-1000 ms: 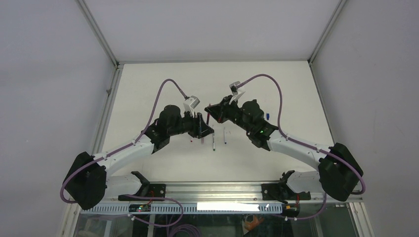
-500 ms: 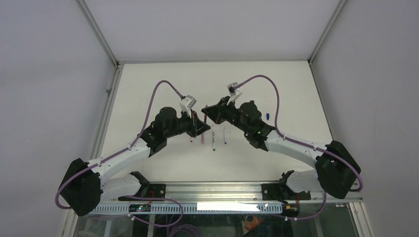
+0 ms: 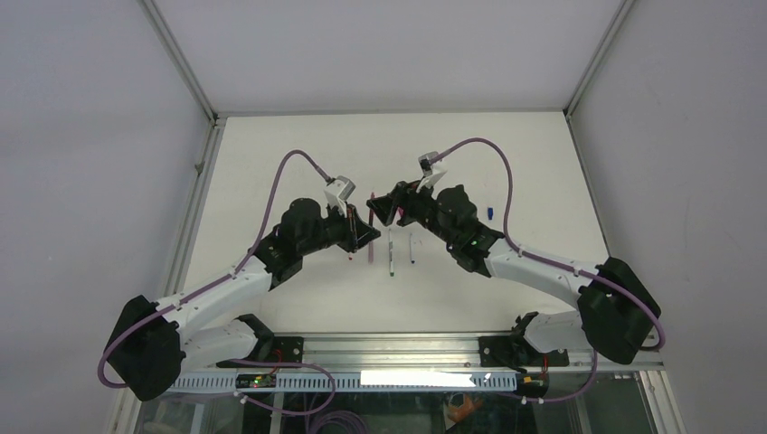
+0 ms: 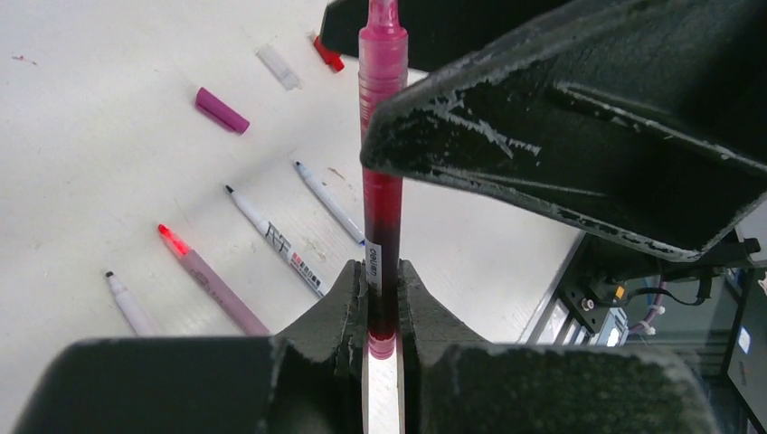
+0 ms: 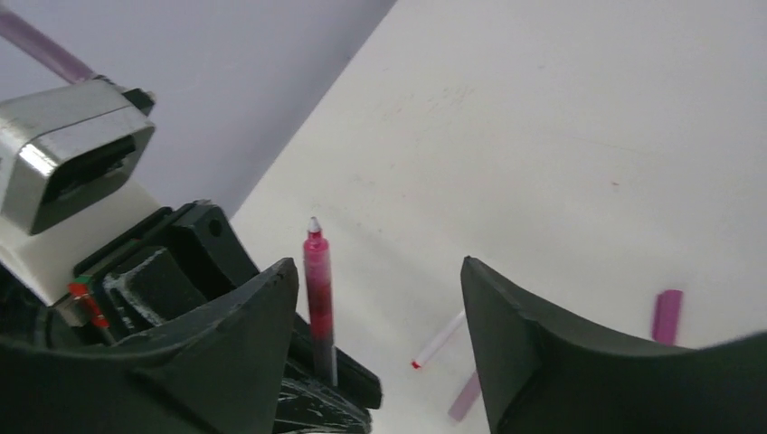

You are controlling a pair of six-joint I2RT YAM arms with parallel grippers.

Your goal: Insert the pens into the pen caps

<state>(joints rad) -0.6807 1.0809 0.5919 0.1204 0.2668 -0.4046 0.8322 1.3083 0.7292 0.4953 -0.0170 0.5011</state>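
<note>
A dark red pen (image 4: 381,226) stands upright in my left gripper (image 4: 383,280), whose jaws are shut on its lower end. The same pen (image 5: 318,289) shows in the right wrist view with its bare tip up, just beside the left finger of my right gripper (image 5: 380,271), which is open and holds nothing. From above, the left gripper (image 3: 362,231) and right gripper (image 3: 384,210) meet at mid-table. Other pens lie on the table: a pink one (image 4: 213,285), two white ones (image 4: 276,240) (image 4: 327,201) and a pale one (image 4: 131,303). Magenta (image 4: 222,110), whitish (image 4: 278,68) and red (image 4: 328,54) pen caps lie beyond them.
A blue cap (image 3: 488,212) lies alone to the right of the right arm. The right gripper's finger (image 4: 579,117) hangs large over the held pen in the left wrist view. The table's metal rail (image 3: 398,348) runs along the near edge.
My left gripper shut on the dark red pen, then my right gripper opened and let go of it. My left gripper drifted slightly left; my right gripper hardly moved.
</note>
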